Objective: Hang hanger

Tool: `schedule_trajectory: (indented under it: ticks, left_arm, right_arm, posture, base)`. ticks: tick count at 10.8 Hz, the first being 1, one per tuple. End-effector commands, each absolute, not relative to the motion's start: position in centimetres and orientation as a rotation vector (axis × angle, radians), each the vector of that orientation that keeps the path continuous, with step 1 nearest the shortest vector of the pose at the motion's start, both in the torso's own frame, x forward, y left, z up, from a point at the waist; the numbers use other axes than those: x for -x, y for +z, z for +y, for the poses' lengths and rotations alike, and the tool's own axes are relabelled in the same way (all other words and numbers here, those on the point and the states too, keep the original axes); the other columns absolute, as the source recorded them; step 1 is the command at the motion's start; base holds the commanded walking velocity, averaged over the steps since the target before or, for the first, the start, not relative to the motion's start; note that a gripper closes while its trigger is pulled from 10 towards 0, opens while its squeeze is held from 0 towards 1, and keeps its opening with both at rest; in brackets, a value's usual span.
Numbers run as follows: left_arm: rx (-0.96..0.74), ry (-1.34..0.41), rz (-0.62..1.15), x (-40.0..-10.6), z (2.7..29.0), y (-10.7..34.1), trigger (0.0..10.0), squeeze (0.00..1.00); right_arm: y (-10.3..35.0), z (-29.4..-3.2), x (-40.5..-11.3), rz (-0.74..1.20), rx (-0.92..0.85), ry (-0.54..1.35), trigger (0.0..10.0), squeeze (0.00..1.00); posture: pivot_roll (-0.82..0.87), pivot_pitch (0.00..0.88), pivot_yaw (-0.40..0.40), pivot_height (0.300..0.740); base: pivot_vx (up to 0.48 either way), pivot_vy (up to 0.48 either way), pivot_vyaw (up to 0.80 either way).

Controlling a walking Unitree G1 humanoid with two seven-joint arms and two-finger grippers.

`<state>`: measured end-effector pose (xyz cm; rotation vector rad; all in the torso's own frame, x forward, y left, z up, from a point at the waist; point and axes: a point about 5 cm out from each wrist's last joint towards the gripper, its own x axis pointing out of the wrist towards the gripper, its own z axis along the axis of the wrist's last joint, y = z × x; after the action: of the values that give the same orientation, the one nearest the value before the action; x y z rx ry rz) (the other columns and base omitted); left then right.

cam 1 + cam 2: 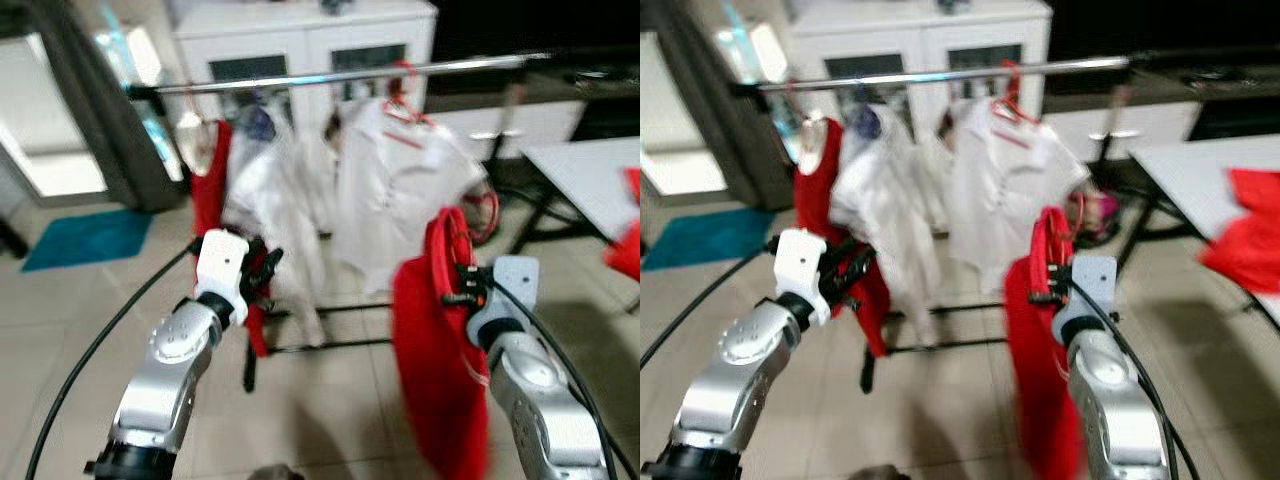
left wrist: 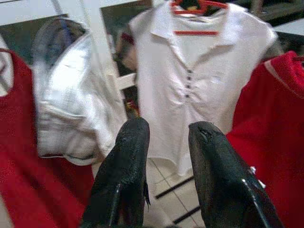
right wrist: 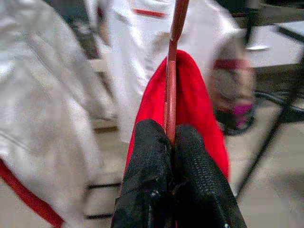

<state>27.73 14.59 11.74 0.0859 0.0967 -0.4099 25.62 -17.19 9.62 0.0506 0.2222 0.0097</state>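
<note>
My right gripper (image 1: pixel 456 285) is shut on a red hanger (image 3: pixel 172 71) that carries a red garment (image 1: pixel 435 370), held low in front of the clothes rail (image 1: pixel 340 76). In the right wrist view the hanger's thin red shaft runs up from between the black fingers (image 3: pixel 147 166). My left gripper (image 2: pixel 166 137) is open and holds nothing; it is raised at the left (image 1: pixel 262 275), facing the hung clothes. On the rail hang a red garment (image 1: pixel 208 185), a white shirt (image 1: pixel 270 195) and a white polo shirt on a red hanger (image 1: pixel 395 170).
A white cabinet (image 1: pixel 305 40) stands behind the rail. A grey table (image 1: pixel 590 180) with red cloth (image 1: pixel 628 245) is at the right. A dark curtain (image 1: pixel 90 100) and a teal mat (image 1: pixel 85 238) lie to the left. The floor is tiled.
</note>
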Motion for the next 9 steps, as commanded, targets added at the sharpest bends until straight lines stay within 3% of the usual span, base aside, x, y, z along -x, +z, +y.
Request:
schedule_trajectory:
  ticks: [1, 3, 7, 9]
  left_arm:
    - [-0.099, -0.394, 0.101, -28.2, 15.5, 11.9, 10.0, 0.00]
    - [-0.083, -0.375, 0.103, -28.3, 15.6, 11.8, 10.0, 0.00]
    - [-0.079, -0.422, 0.115, -27.7, 14.3, 11.3, 10.0, 0.00]
    - [-0.079, -0.396, 0.105, -28.1, 14.7, 11.5, 10.0, 0.00]
  right_arm:
    - [10.9, -15.6, -26.5, 0.170, -0.097, 0.083, 10.0, 0.00]
    - [11.1, -14.9, -26.5, 0.172, 0.000, 0.182, 10.0, 0.00]
    - [10.6, -14.9, -26.0, 0.179, 0.024, 0.203, 10.0, 0.00]
    - [11.0, -14.6, -26.4, 0.176, 0.025, 0.214, 10.0, 0.00]
  posture:
    - [0.07, 0.000, 0.077, 0.723]
    - [0.06, 0.000, 0.089, 0.723]
    - [0.06, 0.000, 0.067, 0.723]
    - [0.06, 0.000, 0.074, 0.723]
  base:
    - [0.435, 0.000, 0.00]
    - [0.437, 0.000, 0.00]
    - [0.438, 0.000, 0.76]
    - [0.439, 0.000, 0.00]
